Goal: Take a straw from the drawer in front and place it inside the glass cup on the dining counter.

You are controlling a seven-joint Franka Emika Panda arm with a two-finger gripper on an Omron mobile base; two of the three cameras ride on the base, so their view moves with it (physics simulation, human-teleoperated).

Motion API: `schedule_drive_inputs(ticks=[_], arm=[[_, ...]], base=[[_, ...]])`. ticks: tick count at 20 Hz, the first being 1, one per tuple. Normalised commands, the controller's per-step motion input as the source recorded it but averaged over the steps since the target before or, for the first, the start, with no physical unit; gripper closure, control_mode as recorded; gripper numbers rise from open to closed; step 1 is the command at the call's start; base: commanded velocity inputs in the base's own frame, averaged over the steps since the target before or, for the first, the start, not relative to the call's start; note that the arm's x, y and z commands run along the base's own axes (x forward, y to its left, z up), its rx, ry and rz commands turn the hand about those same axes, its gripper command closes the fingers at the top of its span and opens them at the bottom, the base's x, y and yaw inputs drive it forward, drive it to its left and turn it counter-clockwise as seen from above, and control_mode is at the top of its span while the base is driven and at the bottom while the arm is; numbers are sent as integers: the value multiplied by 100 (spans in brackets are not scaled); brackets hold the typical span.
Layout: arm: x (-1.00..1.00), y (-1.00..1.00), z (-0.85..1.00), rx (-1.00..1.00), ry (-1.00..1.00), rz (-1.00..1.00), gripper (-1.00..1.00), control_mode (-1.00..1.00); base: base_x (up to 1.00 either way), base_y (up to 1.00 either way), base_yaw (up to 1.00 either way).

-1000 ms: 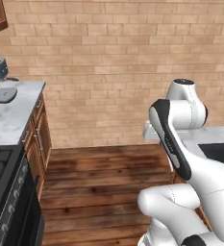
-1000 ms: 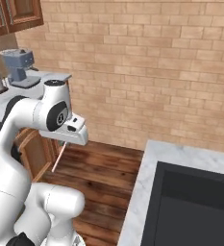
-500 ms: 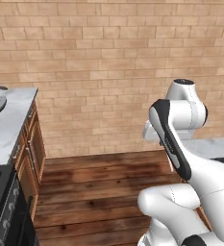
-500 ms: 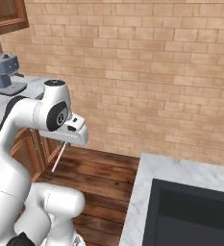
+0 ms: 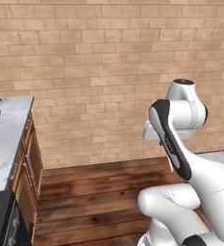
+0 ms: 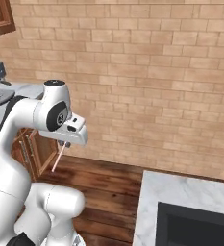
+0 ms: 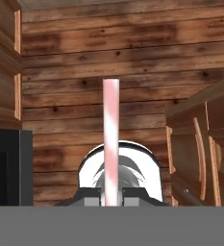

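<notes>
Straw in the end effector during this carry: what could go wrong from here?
1. The straw is pinched only at its top end by the end effector, so most of it hangs free; it may swing or slip out.
2. In the right base view its tip hangs near the cabinet and could snag.

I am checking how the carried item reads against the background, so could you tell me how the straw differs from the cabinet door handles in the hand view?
The straw is pale pink with white bands; the cabinet door handles are silvery metal. The straw is straight, and so are the handles. The straw rises from between the finger tips of the gripper, which is shut on it; the handles are fixed to door fronts. Only the straw runs upright in this view; the handles show just as small specks.
</notes>
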Motion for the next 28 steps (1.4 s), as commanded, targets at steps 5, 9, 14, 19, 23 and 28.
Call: schedule_drive_inputs(ticks=[5,9,14,19,23,28], arm=[[0,0,0,0,0,0,100,100],[0,0,0,0,0,0,100,100],[0,0,0,0,0,0,100,100],[0,0,0,0,0,0,100,100],[0,0,0,0,0,0,100,100],[0,0,0,0,0,0,100,100]], base=[[58,39,-14],[52,32,-15],[40,24,-19],[25,16,-27],[17,27,-31],[18,33,-32]])
